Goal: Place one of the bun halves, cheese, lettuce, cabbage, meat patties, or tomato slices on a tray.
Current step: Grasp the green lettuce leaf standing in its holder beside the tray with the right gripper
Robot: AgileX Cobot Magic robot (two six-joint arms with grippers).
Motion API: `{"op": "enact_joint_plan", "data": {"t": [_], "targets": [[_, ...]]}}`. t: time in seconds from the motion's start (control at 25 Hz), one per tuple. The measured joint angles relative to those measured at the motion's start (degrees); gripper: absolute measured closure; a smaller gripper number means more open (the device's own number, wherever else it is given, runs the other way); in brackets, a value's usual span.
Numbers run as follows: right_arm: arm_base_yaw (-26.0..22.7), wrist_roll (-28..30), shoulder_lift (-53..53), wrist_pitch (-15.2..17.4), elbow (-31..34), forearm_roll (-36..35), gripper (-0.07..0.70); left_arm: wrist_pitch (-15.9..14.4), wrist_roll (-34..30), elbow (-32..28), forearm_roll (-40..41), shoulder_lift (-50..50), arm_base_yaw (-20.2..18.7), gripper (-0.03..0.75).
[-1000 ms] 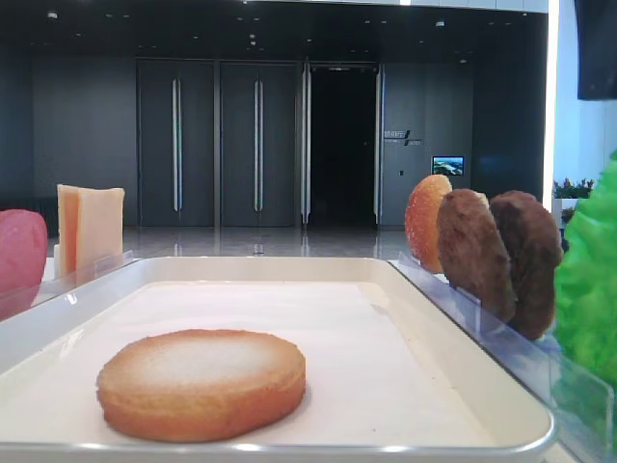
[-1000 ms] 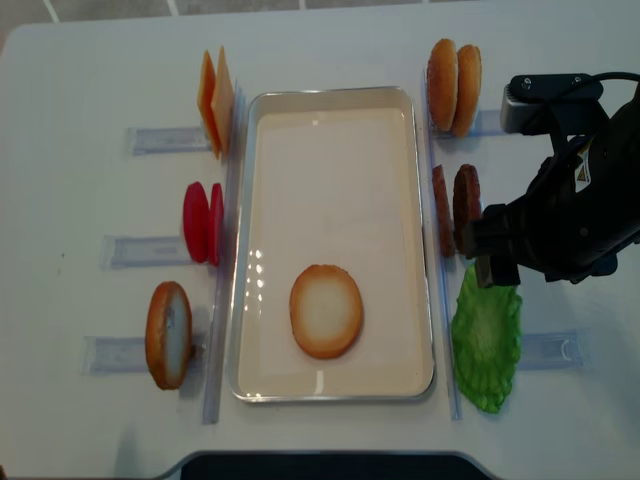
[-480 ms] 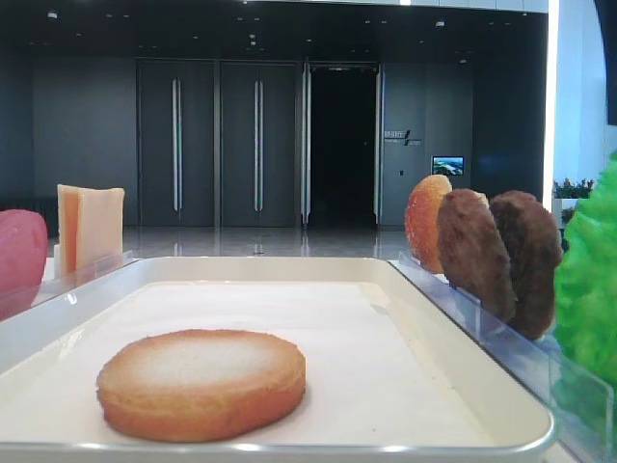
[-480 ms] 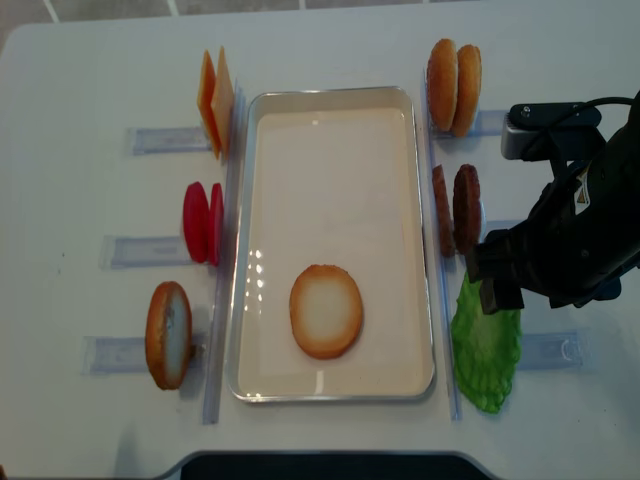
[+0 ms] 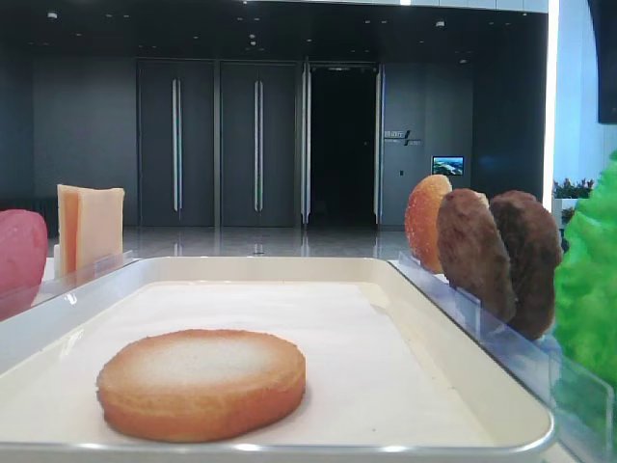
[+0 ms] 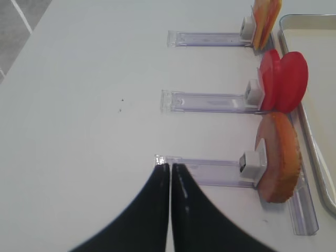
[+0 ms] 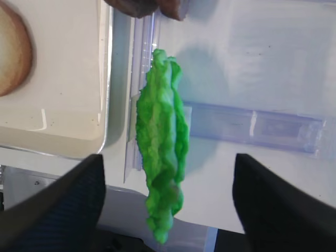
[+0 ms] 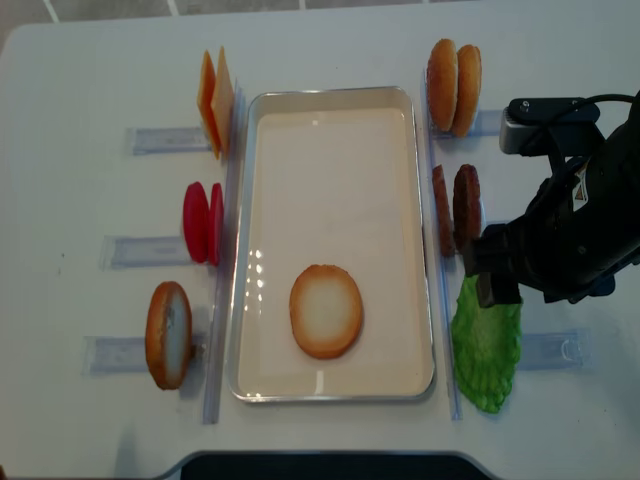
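two meat patties (image 8: 455,208) just beside lettuce (image 8: 487,342), w/ tray (image 8: 425,240) alongside

We see clear plastic holder rails (image 6: 210,102) lying on the white table (image 6: 89,105), and dark double doors (image 5: 217,145) behind it all.

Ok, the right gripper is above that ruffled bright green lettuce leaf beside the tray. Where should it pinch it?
Probably pinch the ruffled bright green lettuce leaf across its thin upper edge, coming straight down. It stands on edge in its clear holder, so the open right gripper can straddle its flat faces. Stay near the leaf's middle, away from the off-white tray rim.
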State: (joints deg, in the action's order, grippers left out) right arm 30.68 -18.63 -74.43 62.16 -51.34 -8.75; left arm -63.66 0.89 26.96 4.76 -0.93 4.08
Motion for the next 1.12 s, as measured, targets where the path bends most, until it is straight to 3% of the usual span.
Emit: {"op": "enact_joint_plan", "data": {"t": [0.52,0.88,1.12], "targets": [[0.00,-0.06,-1.33,0.06,0.00,-1.17,0.309,0.00,0.00,0.00,0.00,0.00,0.00,0.716],[0.00,-0.06,-2.98,0.77,0.00,-1.12,0.566,0.00,0.00,0.00,0.00,0.00,0.00,0.716],[0.00,-0.09,-2.92,1.07,0.00,-1.12,0.569,0.00,0.00,0.00,0.00,0.00,0.00,0.716]]}}
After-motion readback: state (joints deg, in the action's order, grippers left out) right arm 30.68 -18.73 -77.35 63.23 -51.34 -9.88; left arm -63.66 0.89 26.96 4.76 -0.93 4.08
